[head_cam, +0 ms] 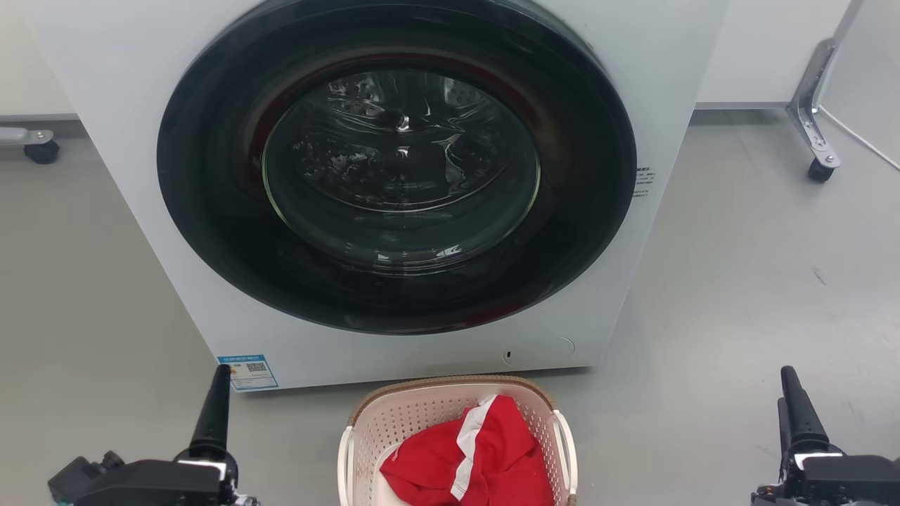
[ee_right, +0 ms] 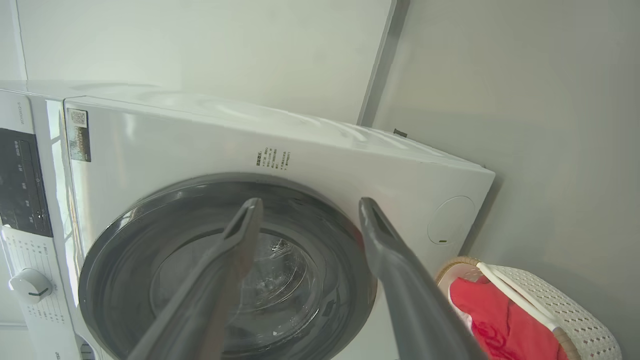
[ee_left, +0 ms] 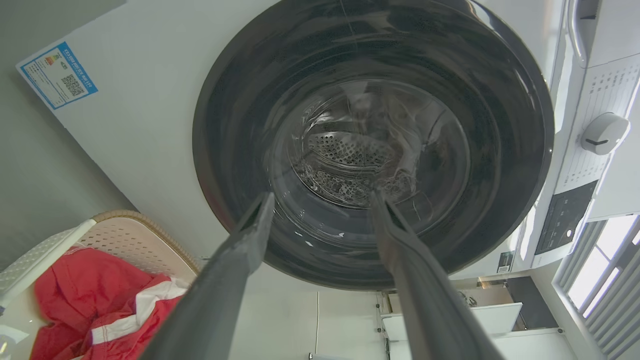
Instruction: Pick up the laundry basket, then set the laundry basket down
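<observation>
Laundry basket (head_cam: 415, 419) between left claw (head_cam: 222, 372) and right claw (head_cam: 787, 372)

A big white washing machine (head_cam: 661, 84) stands on a smooth grey floor (head_cam: 738, 281). Behind it is a white wall (ee_right: 200, 50). Daylight comes through a window (ee_left: 595, 280).

White washing machine (head_cam: 401, 183); red garment (head_cam: 492, 450)

Grey floor (head_cam: 738, 281) carries washing machine (head_cam: 397, 161), laundry basket (head_cam: 415, 418) just in front of its base, left caster (head_cam: 42, 151) and right caster (head_cam: 819, 170) well off to either side.
</observation>
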{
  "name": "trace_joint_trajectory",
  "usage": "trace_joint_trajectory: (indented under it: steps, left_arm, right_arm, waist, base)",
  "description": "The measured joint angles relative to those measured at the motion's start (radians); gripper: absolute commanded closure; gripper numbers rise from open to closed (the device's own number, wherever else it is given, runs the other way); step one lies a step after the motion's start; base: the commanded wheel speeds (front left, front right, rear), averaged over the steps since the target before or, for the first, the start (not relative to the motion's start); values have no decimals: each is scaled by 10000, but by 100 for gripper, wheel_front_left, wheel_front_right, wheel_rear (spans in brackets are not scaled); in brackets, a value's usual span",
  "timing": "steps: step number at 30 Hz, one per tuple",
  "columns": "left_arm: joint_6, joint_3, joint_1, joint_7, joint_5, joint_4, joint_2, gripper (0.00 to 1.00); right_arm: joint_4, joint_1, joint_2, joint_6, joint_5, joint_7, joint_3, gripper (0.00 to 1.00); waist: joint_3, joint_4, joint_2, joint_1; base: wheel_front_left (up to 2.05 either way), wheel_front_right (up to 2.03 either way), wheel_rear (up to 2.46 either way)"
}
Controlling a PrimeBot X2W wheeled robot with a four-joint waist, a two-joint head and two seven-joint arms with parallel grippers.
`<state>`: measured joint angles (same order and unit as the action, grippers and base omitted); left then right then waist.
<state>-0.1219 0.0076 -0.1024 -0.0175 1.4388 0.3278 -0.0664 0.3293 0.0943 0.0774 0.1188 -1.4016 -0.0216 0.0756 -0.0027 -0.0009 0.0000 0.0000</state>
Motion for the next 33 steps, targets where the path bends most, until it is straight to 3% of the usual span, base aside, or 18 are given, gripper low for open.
trace_joint_trajectory:
  steps: [33]
  left_arm:
    - [1233, -1758, -568, 1170, -5377, -284, -943, 0]
  right_arm:
    - [-50, 410, 1095, -849, 5271, 1204, -1760, 0]
  waist:
    - [-155, 37, 0, 0]
  base:
    - [0, 0, 0]
